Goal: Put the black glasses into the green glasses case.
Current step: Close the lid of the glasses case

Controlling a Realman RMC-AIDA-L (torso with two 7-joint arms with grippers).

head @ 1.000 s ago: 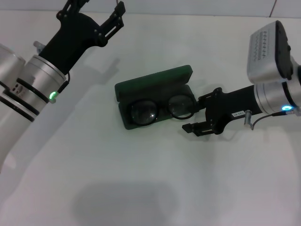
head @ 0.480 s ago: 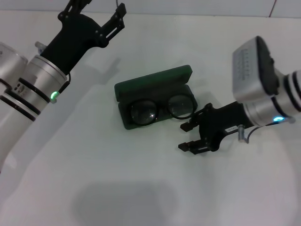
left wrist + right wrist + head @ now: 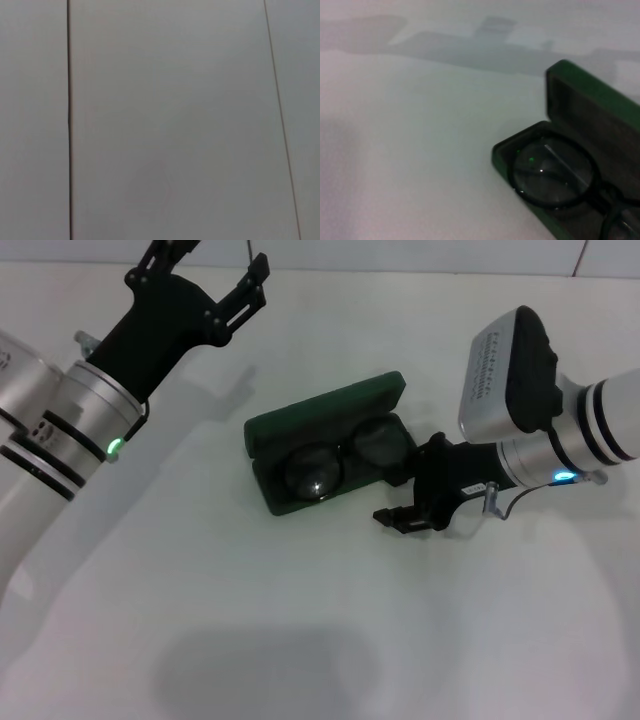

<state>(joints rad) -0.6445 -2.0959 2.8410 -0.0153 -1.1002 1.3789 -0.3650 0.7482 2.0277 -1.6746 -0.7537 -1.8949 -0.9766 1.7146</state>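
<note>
The green glasses case (image 3: 320, 412) lies open in the middle of the white table, its lid tilted back. Inside it lie the black glasses (image 3: 316, 472), lenses up. My right gripper (image 3: 398, 494) is open at the case's right end; its upper finger is against that end and the lower finger is just off the table in front. The right wrist view shows the case (image 3: 585, 95) close up, with one lens of the glasses (image 3: 552, 172) in the tray. My left gripper (image 3: 220, 254) is open and held high at the back left, far from the case.
The white table (image 3: 300, 640) spreads all around the case. My left forearm (image 3: 90, 390) reaches across the back left corner. The left wrist view shows only a pale panelled surface (image 3: 165, 120) with thin dark seams.
The right gripper has come down to the table at the case's right end. The case and glasses have shifted slightly. The left arm has stayed put.
</note>
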